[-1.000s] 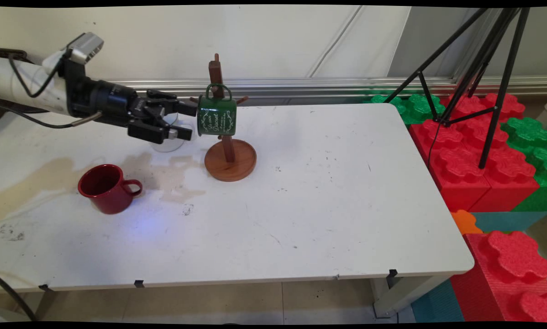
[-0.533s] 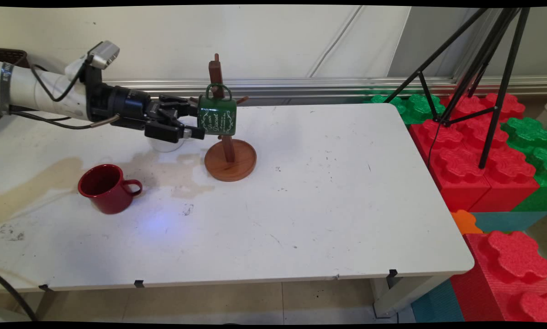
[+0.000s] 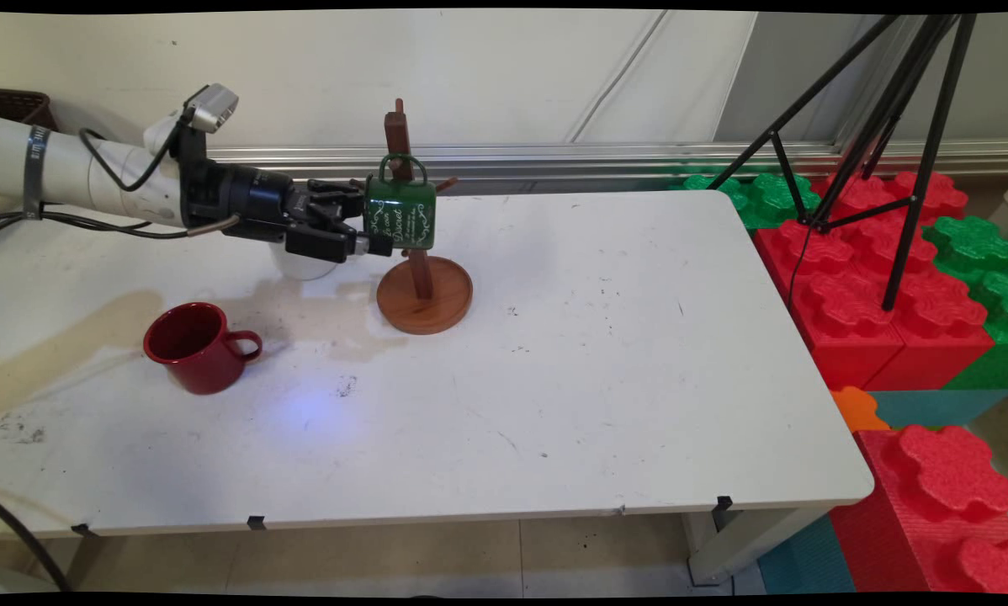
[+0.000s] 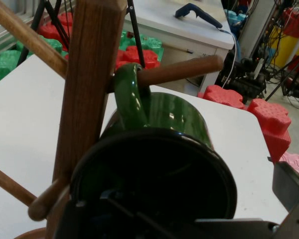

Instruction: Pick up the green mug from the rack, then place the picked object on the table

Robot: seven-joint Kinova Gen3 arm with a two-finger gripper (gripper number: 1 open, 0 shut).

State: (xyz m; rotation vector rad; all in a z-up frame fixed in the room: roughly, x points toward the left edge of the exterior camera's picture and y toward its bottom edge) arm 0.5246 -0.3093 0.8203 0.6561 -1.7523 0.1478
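The black gripper (image 3: 375, 220) stood with its jaws spread wide at the open mouth of a green mug (image 3: 400, 215), one finger behind the rim and one (image 3: 368, 244) in front of it at the lower edge; whether either pad actually pressed on the enamel could not be told from the main view. In the hand view the mug's dark mouth (image 4: 154, 184) took up the lower middle of the frame, with one black finger (image 4: 289, 186) showing apart from the rim at the right edge.

The mug hung on its side by its handle (image 4: 131, 94) from a peg (image 4: 182, 69) of a wooden mug tree (image 3: 421, 269), clear of the tree's round base. White lettering ran across the mug's side. The tree's upright post (image 4: 87, 89) rose just beside the handle, with further pegs angling off it.

The white arm (image 3: 92, 172) reached in level from the left, black cables looped along it. Below the wrist, a white cup-like object (image 3: 304, 266) sat partly hidden on the white table (image 3: 605, 370). A red mug (image 3: 197, 346) stood upright well apart towards the near left, handle turned right, beside a brownish stain (image 3: 75, 337) on the tabletop. Red and green foam blocks (image 3: 874, 286) and a black tripod (image 3: 899, 126) lay beyond the table's right end.
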